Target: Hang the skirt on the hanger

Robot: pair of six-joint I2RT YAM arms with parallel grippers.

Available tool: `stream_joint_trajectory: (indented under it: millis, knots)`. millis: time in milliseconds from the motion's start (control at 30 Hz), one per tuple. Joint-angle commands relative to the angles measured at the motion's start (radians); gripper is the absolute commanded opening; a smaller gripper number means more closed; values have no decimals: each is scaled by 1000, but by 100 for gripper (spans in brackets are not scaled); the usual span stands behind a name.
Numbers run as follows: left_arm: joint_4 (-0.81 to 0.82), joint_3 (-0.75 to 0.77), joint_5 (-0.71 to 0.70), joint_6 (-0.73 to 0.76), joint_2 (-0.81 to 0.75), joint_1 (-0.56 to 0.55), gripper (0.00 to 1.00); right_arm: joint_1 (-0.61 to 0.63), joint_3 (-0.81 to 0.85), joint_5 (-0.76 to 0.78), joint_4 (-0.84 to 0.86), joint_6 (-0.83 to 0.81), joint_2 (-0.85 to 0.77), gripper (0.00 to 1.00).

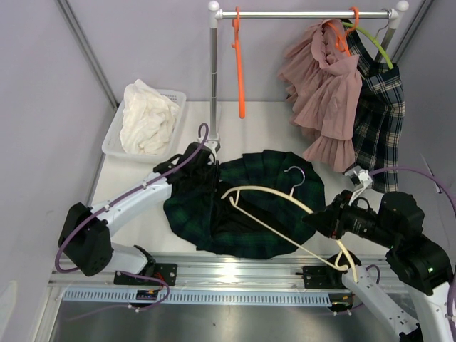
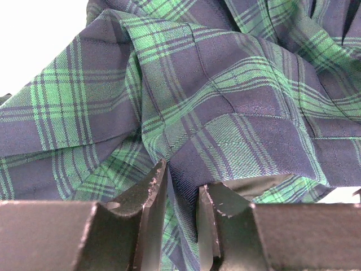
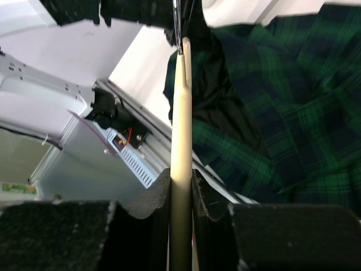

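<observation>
Two arms worked over the desk (image 1: 274, 132) at this moment. Green-and-navy plaid skirt (image 1: 246, 235) lay spread and rumpled on the desk between the arms, near the front edge. Left gripper (image 1: 201, 165) sat at the skirt's far left edge; in the left wrist view its fingers (image 2: 148, 197) stood close together with a fold of the skirt (image 2: 225, 101) pinched between them. Right gripper (image 1: 314, 218) was clamped on the cream hanger (image 1: 285, 235); in the right wrist view the hanger (image 3: 181, 124) ran straight up between the closed fingers (image 3: 155, 195). Hanger lay slanted across the top of the skirt, hook toward the far side, one end reaching out past the front of the desk. Behind, a rail carried an orange hanger (image 1: 239, 64), a pink garment (image 1: 324, 92) and a dark plaid garment (image 1: 379, 107). White basket (image 1: 112, 139) at far left held white cloth (image 1: 148, 117).
</observation>
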Motion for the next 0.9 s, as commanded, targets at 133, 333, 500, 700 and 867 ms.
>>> stream_joint_trajectory:
  millis: [133, 333, 500, 700, 867]
  knots:
    - [-12, 60, -8, 22, 1, 9, 29, -12, -53, -64, 34, 9, -39, 0]
    - [-25, 66, -7, 22, -30, 9, 28, -13, -111, -33, 92, 21, -34, 0]
    - [-49, 80, 1, 22, -65, 9, 22, -13, -165, -4, 173, 32, -31, 0]
    - [-83, 101, 0, 19, -104, -16, 16, -10, -229, 28, 308, 67, -38, 0]
    - [-120, 142, -16, 22, -118, -50, 13, 14, -257, 54, 367, 78, -11, 0]
